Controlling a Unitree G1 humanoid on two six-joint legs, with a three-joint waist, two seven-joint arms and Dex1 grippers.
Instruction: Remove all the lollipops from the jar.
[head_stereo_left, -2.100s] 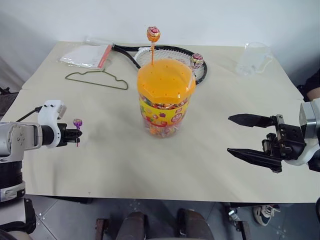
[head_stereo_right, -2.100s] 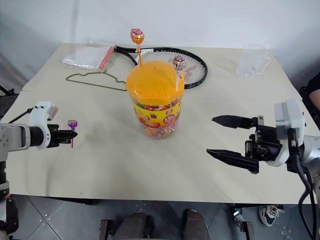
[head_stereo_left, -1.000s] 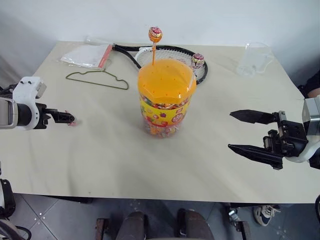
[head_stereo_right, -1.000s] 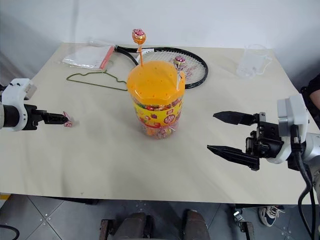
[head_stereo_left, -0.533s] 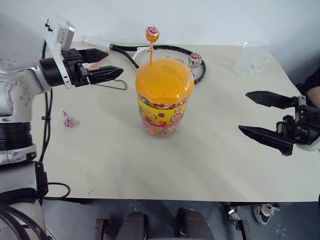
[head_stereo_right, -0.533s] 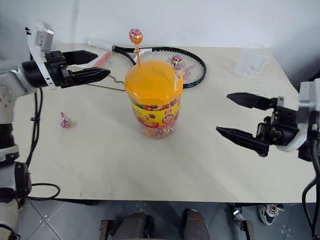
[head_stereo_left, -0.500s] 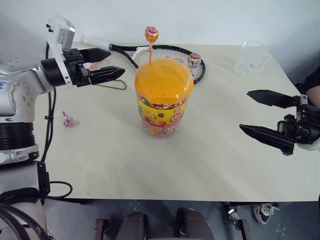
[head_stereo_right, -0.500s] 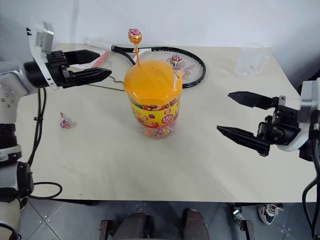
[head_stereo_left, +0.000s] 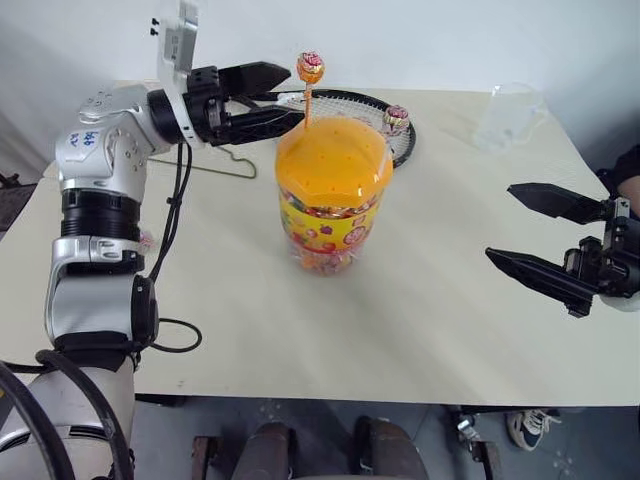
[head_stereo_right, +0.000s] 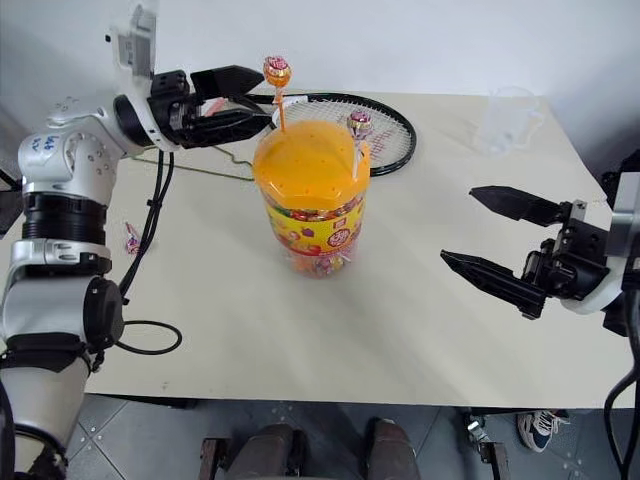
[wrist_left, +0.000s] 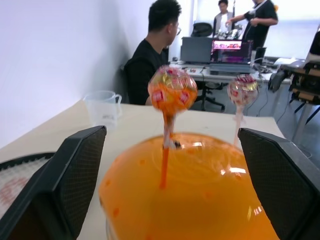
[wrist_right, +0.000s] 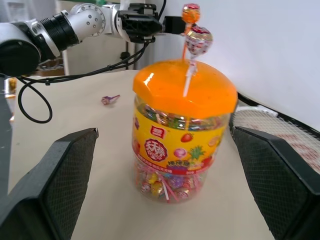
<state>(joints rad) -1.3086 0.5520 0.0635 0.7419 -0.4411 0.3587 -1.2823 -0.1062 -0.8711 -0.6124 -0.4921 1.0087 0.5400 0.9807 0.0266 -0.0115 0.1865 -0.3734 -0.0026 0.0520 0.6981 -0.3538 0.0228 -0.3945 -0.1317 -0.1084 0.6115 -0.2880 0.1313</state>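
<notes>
Left claw (head_stereo_left: 278, 95), fingers apart, flanks the orange lollipop (head_stereo_left: 309, 68) standing in the jar (head_stereo_left: 331, 190) lid, positioned to pluck it; right claw (head_stereo_left: 535, 244) waits apart.

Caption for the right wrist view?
Open left gripper nears the orange lollipop in the jar; purple lollipop lies on the table.
</notes>
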